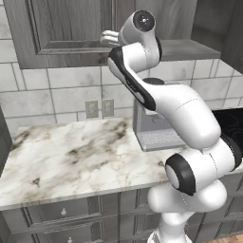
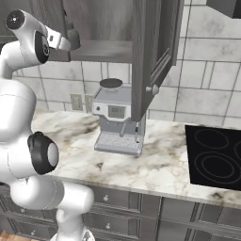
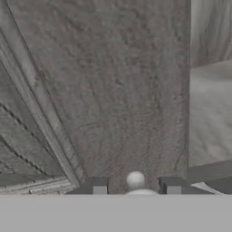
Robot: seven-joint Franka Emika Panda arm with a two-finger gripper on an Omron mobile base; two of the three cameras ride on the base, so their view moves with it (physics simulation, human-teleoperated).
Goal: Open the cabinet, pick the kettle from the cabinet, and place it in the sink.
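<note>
The hand [image 3: 135, 186] stood open around the left cabinet [image 3: 113, 90] door's knob [image 3: 135, 179], at six o'clock between its fingertips [image 3: 99, 185].

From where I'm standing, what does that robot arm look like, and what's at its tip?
The arm is glossy white, built of rounded segments with black bands and round dark caps at the joints. The gripper ends in two small, blocky dark grey fingers. No cables or markings show.

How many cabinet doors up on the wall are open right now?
1. The right door is swung out above the coffee machine; the left door is shut, with the gripper at its knob. More may lie outside the pictures.
</note>
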